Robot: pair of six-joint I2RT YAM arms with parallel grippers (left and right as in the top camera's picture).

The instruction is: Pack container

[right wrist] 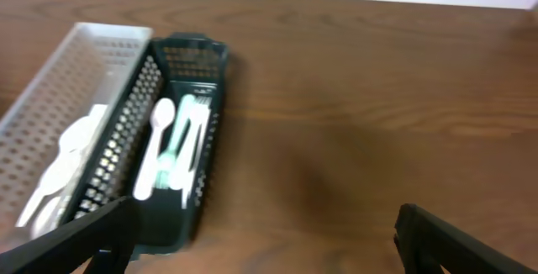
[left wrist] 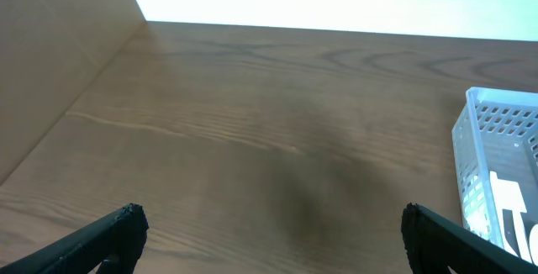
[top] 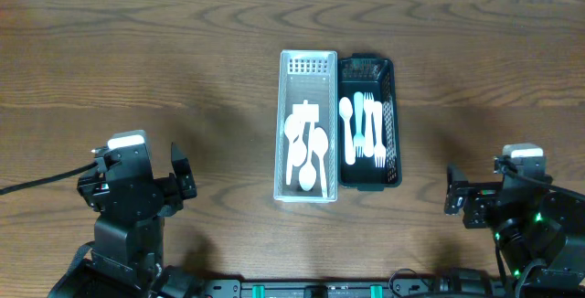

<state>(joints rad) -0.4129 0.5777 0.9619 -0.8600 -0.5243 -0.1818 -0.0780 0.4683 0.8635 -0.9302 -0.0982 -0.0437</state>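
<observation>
Two baskets sit touching, side by side, at the centre of my overhead view. The white basket (top: 306,62) holds three or four white spoons (top: 308,152); the black basket (top: 366,69) holds one spoon and about three forks (top: 370,132). Both long axes run top to bottom. The right gripper (top: 454,197), lower right, is nearer than the left gripper (top: 181,177), lower left. Both gape, empty.

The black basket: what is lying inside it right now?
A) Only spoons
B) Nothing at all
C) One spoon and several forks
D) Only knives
C: in the overhead view the black basket holds one spoon with several forks beside it, while the other spoons lie in the white basket next to it.
</observation>
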